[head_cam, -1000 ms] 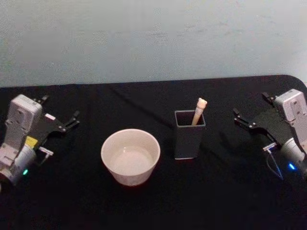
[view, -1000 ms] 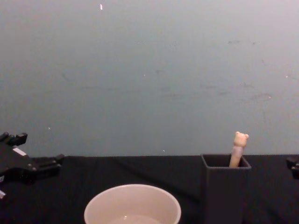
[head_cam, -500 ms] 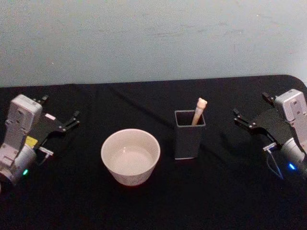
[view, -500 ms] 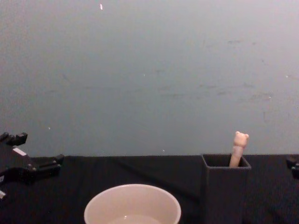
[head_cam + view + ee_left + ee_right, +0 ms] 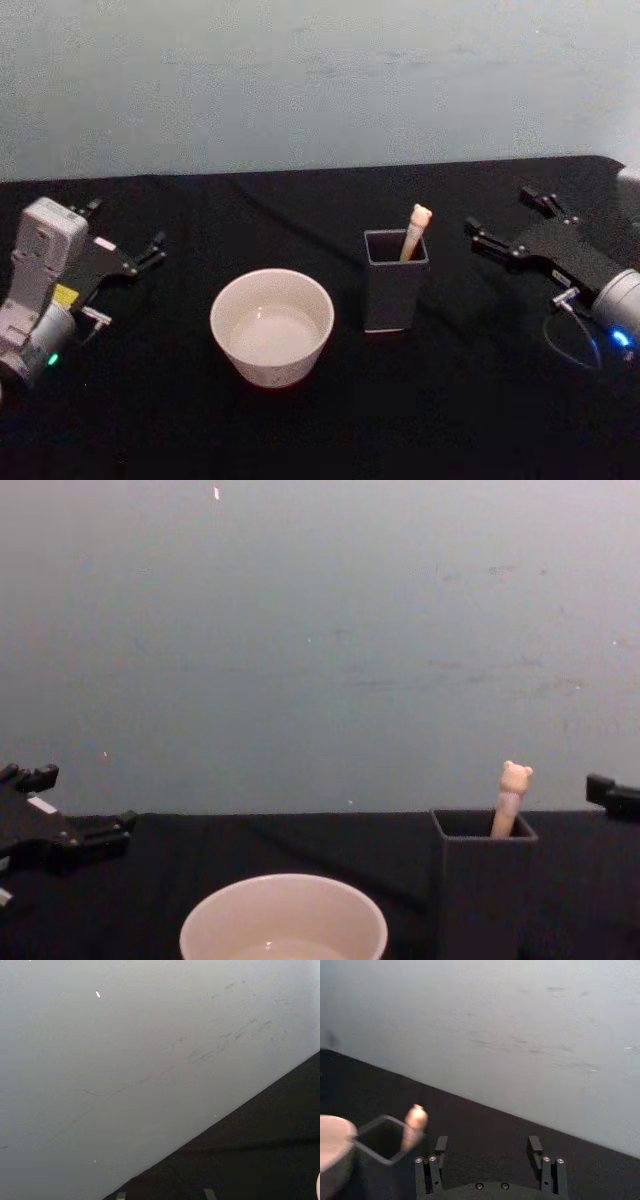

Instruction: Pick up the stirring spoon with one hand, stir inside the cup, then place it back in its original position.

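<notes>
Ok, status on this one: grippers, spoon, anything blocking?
Left gripper open, parked left. Right gripper open, empty, right of the holder. Stirring spoon leaning in holder, cup beside it. Nothing between right gripper and spoon.

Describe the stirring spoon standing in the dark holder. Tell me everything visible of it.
The stirring spoon stands handle-up in the dark grey square holder, leaning slightly to the right. Its beige handle with a small bear-head top rises above the rim; the neck and bowl are hidden inside. It touches the holder alone. The open right gripper is apart, to its right.
</notes>
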Tool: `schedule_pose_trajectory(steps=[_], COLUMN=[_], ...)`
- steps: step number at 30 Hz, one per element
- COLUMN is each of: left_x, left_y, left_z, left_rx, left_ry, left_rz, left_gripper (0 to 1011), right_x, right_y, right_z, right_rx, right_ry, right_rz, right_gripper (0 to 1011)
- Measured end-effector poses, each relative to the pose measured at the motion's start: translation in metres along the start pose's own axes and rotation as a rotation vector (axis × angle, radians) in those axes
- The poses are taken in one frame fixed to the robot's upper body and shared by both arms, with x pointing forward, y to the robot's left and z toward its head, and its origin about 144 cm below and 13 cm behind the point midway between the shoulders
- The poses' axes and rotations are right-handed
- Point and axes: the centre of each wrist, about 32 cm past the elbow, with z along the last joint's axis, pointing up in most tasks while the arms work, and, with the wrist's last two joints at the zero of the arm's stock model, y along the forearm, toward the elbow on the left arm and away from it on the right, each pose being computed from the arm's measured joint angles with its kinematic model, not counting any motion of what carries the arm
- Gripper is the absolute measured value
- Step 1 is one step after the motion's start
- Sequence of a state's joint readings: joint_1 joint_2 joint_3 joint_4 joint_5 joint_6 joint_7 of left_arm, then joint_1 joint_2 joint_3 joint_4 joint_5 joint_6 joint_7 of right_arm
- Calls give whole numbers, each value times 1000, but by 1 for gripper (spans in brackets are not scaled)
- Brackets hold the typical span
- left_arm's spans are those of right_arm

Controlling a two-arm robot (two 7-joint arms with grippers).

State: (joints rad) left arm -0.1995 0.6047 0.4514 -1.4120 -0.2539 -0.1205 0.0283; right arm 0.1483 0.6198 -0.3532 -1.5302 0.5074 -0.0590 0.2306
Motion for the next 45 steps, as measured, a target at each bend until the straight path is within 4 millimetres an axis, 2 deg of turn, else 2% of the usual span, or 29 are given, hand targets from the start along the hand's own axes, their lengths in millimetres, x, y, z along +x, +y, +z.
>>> schedule_pose_trajectory(steps=[7,14,28,45], left_x=[0,0,0,0], left_y=[0,0,0,0], left_z=[0,0,0,0], left_rx=[0,0,0,0], left_ry=[0,0,0,0], left_rz=[0,0,0,0], left_gripper=[1001,1001,1001,1001], right_x=[5,5,-2,-5], right_y=[-2,10,45,54], right_z=[12,14,7,3], right_rx=[-1,-1,-17,-25], right_ry=[109,139,147,147], right_rz=[158,249,275,278], right_gripper=[1002,1002,1002,1002])
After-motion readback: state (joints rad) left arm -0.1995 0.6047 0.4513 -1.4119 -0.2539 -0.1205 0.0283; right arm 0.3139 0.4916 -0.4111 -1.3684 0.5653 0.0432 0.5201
